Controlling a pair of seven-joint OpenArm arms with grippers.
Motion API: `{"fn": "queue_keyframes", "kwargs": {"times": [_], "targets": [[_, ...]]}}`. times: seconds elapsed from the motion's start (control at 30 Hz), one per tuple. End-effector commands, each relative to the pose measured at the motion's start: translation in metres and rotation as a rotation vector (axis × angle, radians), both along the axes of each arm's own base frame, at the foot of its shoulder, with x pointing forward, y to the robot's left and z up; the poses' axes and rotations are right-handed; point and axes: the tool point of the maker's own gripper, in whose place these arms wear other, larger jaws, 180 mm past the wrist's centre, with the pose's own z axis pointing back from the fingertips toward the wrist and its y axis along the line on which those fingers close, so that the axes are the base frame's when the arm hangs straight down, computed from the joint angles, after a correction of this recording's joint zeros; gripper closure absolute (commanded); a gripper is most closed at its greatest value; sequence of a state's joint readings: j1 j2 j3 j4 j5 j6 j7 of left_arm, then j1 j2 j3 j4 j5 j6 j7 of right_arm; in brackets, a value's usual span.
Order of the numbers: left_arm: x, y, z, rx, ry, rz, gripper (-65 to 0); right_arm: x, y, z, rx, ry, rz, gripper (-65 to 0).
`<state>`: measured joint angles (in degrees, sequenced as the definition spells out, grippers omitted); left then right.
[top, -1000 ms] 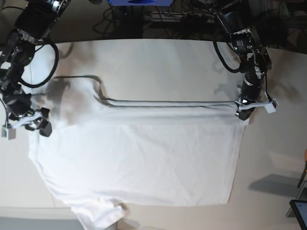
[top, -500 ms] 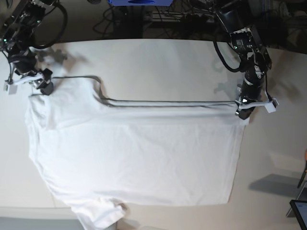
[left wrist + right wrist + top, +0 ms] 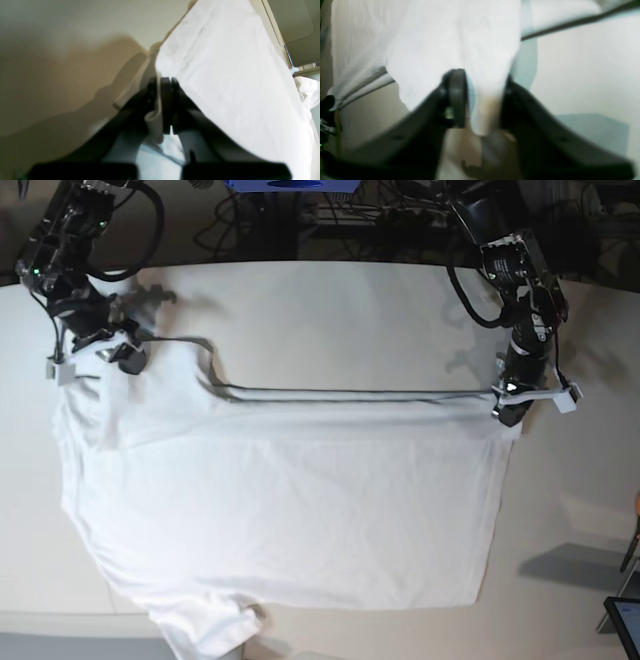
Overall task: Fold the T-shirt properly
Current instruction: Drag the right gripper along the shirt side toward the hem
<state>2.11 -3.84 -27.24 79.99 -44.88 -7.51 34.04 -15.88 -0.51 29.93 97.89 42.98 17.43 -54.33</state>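
Since a second ago the right gripper (image 3: pixel 112 352) has travelled from the T-shirt's (image 3: pixel 290 510) left edge, about the 9 o'clock side of the base view, up to the sleeve corner near 10 o'clock; the left gripper (image 3: pixel 505 408) has stayed put at the hem corner toward 3 o'clock.

From the base view, the T-shirt lies flat and wrinkled across the pale table (image 3: pixel 330 310), its upper edge doubled over into a straight fold line running between the two grippers. One sleeve hangs off the table's near edge at about 7 o'clock. That view is too far off to show either grip.

Seen from its wrist camera, the left gripper (image 3: pixel 163 105) has its jaws pressed together with a strip of T-shirt (image 3: pixel 225 75) cloth pinched between them. On the other arm's camera, the right gripper (image 3: pixel 480 100) straddles a bunched tongue of T-shirt (image 3: pixel 450 37) fabric that fills the gap between its fingers (image 3: pixel 456 97); the picture is blurred, and whether the cloth is actually gripped cannot be told.

Bare tabletop lies open beyond the fold toward 12 o'clock, and a wide band is free on the 3 o'clock side past the hem. At 9 o'clock a strip of bare table lies beside the cloth. Dark cables (image 3: pixel 300 225) crowd the space behind the table's far edge.
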Motion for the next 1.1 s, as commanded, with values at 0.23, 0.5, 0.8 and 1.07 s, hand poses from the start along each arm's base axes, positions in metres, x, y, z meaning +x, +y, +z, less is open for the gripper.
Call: {"fn": "queue_keyframes", "kwargs": {"times": [0.23,0.5,0.8,1.07], "targets": [[0.005,0.007,0.014,0.03,-0.038,0.003,0.0,0.007,0.004,0.016,-0.002,-0.046,0.011,-0.3],[0.005,0.007,0.014,0.03,-0.038,0.003,0.0,0.039,0.009,0.068,-0.06,-0.166,0.068,-0.3],[0.005,0.008,0.014,0.03,-0.038,0.004,0.0,0.087,0.013,0.092,-0.023,-0.245,0.081,-0.3],[0.004,0.008,0.013,0.031,-0.036,0.003,0.0,0.123,0.021,0.08,0.079,-0.223,0.079,-0.3]]}}
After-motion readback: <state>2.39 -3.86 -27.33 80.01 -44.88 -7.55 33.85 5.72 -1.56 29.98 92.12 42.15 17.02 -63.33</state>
